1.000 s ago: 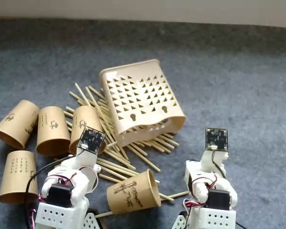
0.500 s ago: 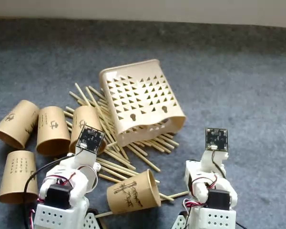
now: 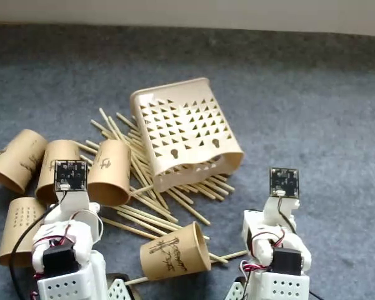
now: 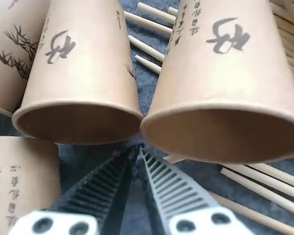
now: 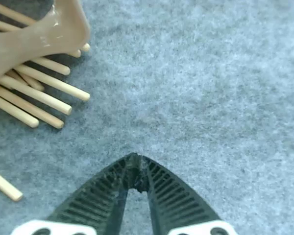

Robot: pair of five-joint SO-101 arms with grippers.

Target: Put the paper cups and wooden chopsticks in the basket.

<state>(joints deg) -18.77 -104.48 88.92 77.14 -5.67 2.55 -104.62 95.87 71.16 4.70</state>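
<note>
In the high view, the basket (image 3: 187,134) is seen lying tipped at centre frame on a spread of chopsticks (image 3: 175,209), with four cups (image 3: 109,172) on their sides at left and a fifth cup (image 3: 174,251) at lower centre. In the left wrist view, the left claw (image 4: 138,150) is shown closed and empty at lower centre, its tips just below the gap between two cup rims, with chopsticks on the carpet (image 4: 147,93) behind. In the right wrist view, the right claw (image 5: 136,160) is shown closed and empty over the carpet at lower centre, while a basket corner and chopstick ends are located at upper left.
</note>
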